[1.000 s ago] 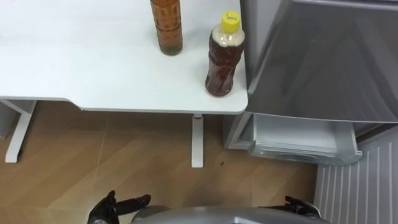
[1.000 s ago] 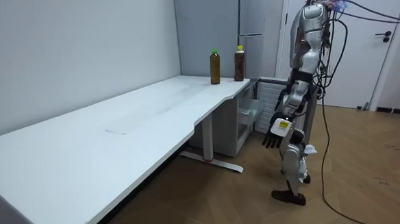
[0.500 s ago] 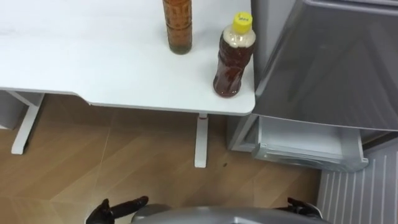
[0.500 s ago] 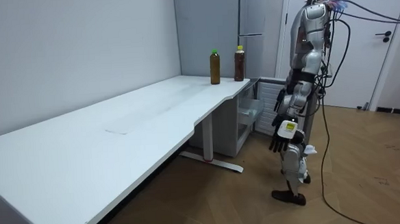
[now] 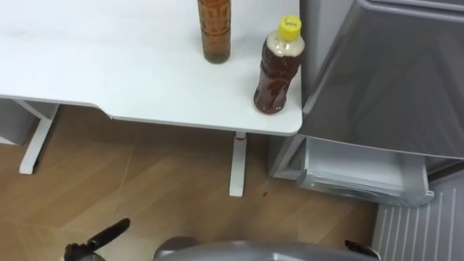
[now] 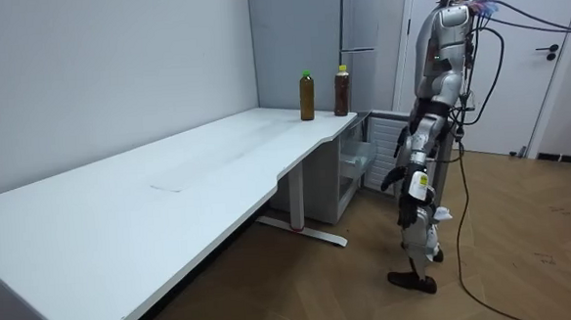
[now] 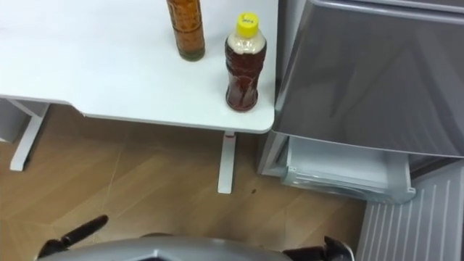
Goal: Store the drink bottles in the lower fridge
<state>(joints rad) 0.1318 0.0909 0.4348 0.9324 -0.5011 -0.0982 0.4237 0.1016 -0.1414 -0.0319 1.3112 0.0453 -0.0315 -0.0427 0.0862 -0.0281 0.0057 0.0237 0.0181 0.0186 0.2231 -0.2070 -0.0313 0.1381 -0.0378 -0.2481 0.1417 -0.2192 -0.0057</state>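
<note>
Yellow-capped bottle (image 5: 278,69) and second bottle (image 5: 216,32) stand on counter (image 5: 109,65) just beside fridge (image 5: 377,72); I judge both full, heavy, slick: grasp mid-body; left hand (image 5: 101,238) slack, empty; right hand (image 7: 332,250) open, empty

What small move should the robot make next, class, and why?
Probably raise the left hand toward the bottles: the yellow-capped one stands upright at the table corner, nearest the open lower fridge drawer; the left hand hangs low, open.
</note>
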